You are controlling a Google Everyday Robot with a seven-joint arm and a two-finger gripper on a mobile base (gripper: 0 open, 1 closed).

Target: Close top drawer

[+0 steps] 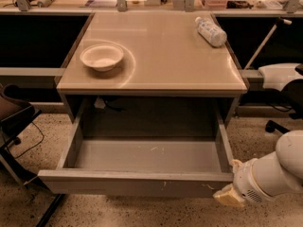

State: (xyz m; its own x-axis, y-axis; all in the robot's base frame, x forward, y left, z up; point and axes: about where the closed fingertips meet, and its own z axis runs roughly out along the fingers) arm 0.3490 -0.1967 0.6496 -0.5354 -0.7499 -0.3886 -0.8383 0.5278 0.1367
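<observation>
The top drawer [137, 183] is a wide shallow grey metal drawer under the tan table. It is pulled fully out towards me and is empty inside. Its plain front panel has small pale scratch marks. My gripper [228, 196] sits at the lower right, on the white arm, right by the drawer's front right corner. The pale fingertips point down and left, at the level of the front panel.
On the tan table top [175, 56] stand a white bowl [102, 56] at the left and a plastic bottle [211, 31] lying at the back right. A dark chair [14, 117] is at the left. A dark chair base [279, 77] is at the right.
</observation>
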